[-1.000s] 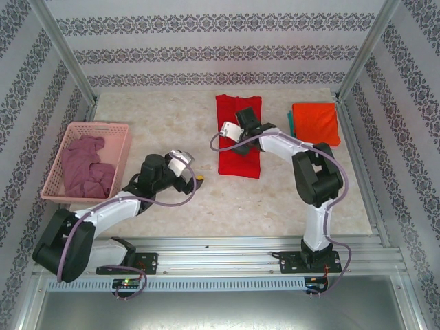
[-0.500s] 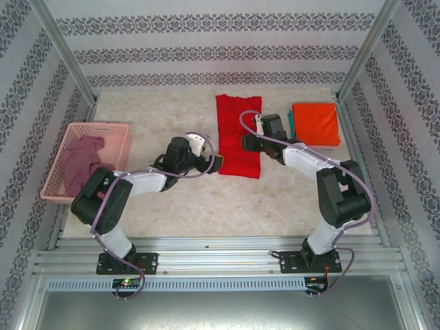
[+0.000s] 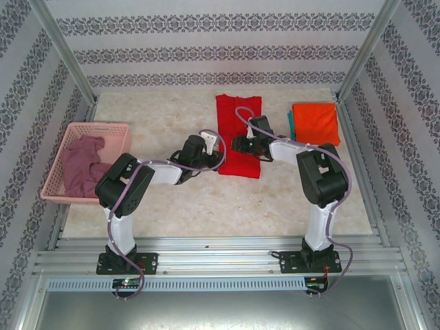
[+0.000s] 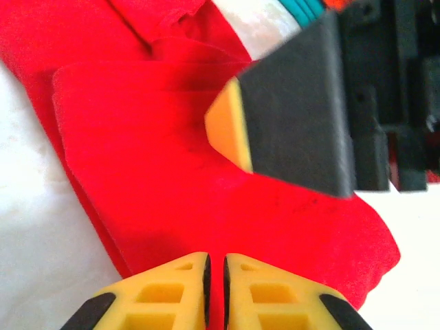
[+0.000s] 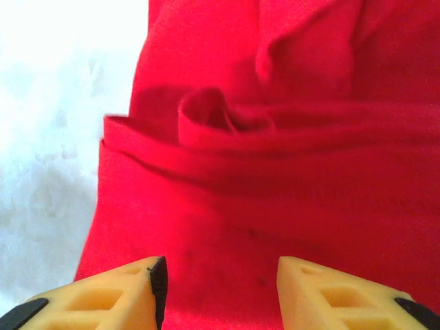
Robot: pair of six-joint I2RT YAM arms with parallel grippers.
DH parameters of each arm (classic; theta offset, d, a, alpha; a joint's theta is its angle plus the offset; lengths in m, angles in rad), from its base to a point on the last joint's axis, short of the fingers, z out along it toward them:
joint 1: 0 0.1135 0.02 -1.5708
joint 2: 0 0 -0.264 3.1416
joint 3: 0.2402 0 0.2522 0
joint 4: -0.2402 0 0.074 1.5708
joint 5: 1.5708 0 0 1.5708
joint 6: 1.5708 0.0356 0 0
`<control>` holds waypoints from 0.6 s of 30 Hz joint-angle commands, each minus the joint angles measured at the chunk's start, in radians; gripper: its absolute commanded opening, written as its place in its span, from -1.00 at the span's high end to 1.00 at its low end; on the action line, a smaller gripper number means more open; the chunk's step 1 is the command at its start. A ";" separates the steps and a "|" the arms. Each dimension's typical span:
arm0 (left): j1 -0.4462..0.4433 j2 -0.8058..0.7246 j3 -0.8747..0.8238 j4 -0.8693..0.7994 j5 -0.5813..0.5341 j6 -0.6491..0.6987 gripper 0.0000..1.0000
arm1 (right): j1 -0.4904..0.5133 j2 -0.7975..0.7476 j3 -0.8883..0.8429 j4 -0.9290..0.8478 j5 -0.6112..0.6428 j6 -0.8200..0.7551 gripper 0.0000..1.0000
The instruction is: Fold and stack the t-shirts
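- Top external view: a bright red cloth t-shirt (image 3: 237,113) lies folded into a long strip at the middle of the pale marble-patterned table (image 3: 206,199), its length running away from the arms.
- Left claw (image 4: 215,265) sits at the strip's near left edge. In the left wrist view its yellow fingertips are pinched almost together, with red cloth in the thin slit between them.
- Right claw (image 5: 221,268) is over the same shirt from the right. Its fingertips stand well apart, open, with wrinkled red cloth below the gap.
- A folded orange cloth t-shirt (image 3: 316,124) lies at the far right on top of a teal cloth t-shirt (image 3: 289,124), whose edge shows along its left side.
- A dusty mauve cloth t-shirt (image 3: 82,168) lies crumpled in the pink plastic lattice basket (image 3: 96,126) at the table's left edge.
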 commanded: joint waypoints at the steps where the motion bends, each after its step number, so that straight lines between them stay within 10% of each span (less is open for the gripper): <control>1: -0.010 0.010 0.000 -0.067 -0.026 -0.008 0.74 | -0.020 0.063 0.079 -0.009 -0.025 0.030 0.10; 18: -0.007 -0.056 -0.051 -0.128 -0.082 -0.023 0.65 | -0.062 -0.102 0.048 -0.052 -0.031 -0.215 -0.22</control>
